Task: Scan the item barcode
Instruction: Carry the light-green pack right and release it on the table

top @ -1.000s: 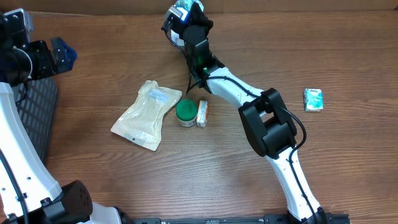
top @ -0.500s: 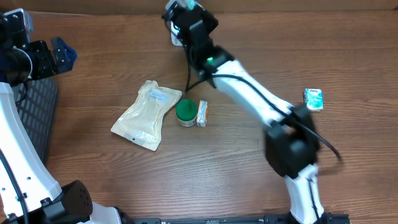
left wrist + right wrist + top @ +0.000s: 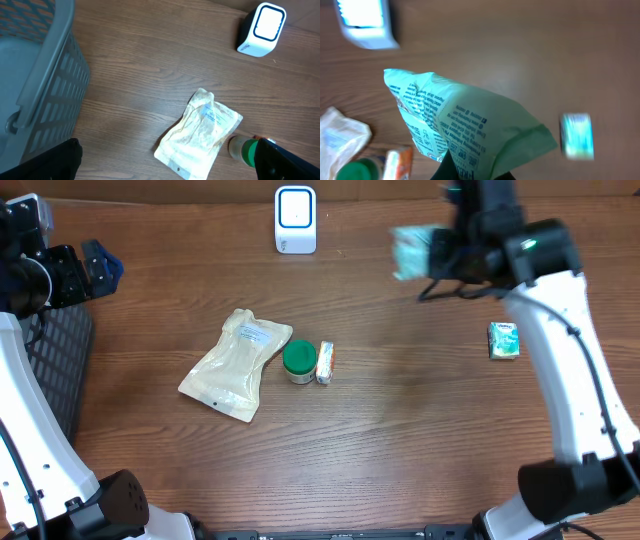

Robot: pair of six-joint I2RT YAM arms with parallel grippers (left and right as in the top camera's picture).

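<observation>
Right gripper [image 3: 438, 254] is closed on the lower edge of the green packet [image 3: 465, 131], held clear above the tabletop [image 3: 400, 430]. Packet sits right of the scanner [image 3: 295, 220], well apart from it. In the right wrist view its long axis runs diagonally, free corner pointing up-left toward the scanner, printed face to the camera. Overhead view is blurred. Left gripper [image 3: 97, 264] is open wide, at the far left beside the basket [image 3: 35, 75].

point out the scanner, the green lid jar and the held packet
scanner [image 3: 295, 220], overhead view, middle of its face
green-lidded jar [image 3: 298, 357], overhead view, on its lid
pale green packet [image 3: 465, 125], right wrist view, printed side
</observation>
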